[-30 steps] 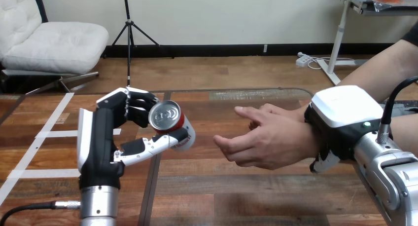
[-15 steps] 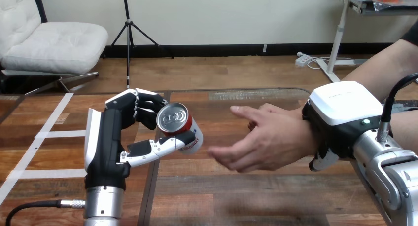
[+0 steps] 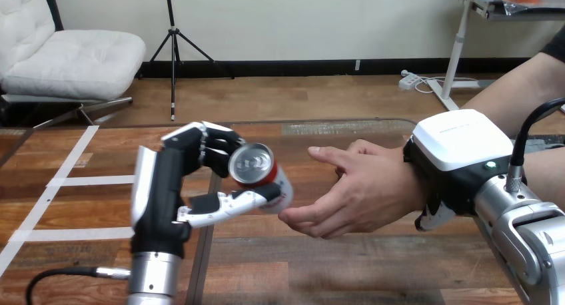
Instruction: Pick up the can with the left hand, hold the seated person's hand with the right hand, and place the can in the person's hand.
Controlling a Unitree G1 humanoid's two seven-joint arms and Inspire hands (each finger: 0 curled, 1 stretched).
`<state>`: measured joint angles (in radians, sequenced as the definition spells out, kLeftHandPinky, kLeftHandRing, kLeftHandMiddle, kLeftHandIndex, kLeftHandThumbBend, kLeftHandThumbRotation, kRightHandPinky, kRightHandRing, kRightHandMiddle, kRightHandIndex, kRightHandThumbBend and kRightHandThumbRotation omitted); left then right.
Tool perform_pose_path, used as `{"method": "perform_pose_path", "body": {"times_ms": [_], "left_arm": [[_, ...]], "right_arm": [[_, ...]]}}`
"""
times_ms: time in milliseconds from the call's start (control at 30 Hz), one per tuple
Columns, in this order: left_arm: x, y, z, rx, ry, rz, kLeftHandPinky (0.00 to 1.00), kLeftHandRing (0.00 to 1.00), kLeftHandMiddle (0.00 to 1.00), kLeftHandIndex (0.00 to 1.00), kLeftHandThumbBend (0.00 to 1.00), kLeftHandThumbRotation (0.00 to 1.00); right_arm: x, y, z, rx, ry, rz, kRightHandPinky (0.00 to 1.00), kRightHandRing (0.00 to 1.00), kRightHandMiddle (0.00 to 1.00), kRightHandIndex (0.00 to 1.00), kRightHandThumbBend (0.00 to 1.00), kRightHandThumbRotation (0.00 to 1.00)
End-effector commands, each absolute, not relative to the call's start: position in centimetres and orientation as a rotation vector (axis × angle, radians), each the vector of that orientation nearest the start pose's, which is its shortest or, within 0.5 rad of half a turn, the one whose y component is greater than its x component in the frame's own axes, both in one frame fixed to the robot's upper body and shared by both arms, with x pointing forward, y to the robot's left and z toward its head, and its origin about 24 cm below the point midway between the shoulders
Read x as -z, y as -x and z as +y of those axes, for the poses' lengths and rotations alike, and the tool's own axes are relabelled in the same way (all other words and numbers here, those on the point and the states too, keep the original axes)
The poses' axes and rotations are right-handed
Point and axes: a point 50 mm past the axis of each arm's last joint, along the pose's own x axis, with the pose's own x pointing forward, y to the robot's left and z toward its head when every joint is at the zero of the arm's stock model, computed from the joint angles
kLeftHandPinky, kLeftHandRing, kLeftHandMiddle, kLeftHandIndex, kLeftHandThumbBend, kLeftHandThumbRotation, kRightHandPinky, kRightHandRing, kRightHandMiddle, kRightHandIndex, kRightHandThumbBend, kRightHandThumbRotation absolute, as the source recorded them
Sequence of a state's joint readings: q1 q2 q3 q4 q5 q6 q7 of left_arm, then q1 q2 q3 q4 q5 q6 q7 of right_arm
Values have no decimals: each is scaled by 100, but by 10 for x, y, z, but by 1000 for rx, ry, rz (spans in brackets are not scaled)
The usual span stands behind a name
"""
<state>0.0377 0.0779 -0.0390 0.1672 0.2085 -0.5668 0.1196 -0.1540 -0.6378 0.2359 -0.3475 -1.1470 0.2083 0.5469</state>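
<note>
- Table (image 3: 333, 265): wooden, runs off the bottom and left edges.
- Right hand (image 3: 460, 142): at 3 o'clock, white back shell towards the camera, sitting over the person's wrist and touching it. Its underside is mostly hidden behind that wrist, so I cannot tell whether it grips or just rests there. The silver forearm is cut off at the 4 o'clock corner.
- Left hand (image 3: 160, 192): at 8 o'clock, raised off the table. Fingers (image 3: 213, 145) are curled over the far side of the can and the thumb (image 3: 233, 202) is across its near side, a firm grasp. The forearm is cut off at the bottom edge.
- Person's hand (image 3: 360, 192): just right of centre, palm turned towards 9 o'clock, fingers loosely spread. The forearm is partly covered by the right hand.
- Can (image 3: 252, 164): in the left hand, off the table, tilted with its top towards the camera and its base towards 4 o'clock. It is just at 9 o'clock of the person's fingertips; touching or a hair apart, cannot tell. Its side is mostly hidden.
</note>
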Motion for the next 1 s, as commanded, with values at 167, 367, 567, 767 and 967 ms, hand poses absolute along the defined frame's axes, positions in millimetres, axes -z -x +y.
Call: {"method": "perform_pose_path", "body": {"times_ms": [167,367,567,767,967], "left_arm": [[-73,-245,132,66,-221,-504,38,41,44,44,72,0],[-74,-243,127,77,-222,-498,37,41,44,44,74,0],[-76,-241,124,100,-198,-497,37,41,44,44,74,0],[-78,-239,122,124,-188,-507,37,41,44,44,73,0],[-79,-237,119,142,-191,-511,36,40,43,44,73,0]], "right_arm": [[-150,-267,-175,-205,1787,-92,23,30,40,52,83,0],[-149,-268,-172,-213,1798,-107,24,32,41,52,84,0],[-147,-269,-169,-220,1796,-120,26,33,42,52,84,0],[-146,-270,-166,-228,1802,-124,27,34,43,52,85,0],[-143,-272,-164,-236,1806,-135,28,35,43,51,85,0]]}}
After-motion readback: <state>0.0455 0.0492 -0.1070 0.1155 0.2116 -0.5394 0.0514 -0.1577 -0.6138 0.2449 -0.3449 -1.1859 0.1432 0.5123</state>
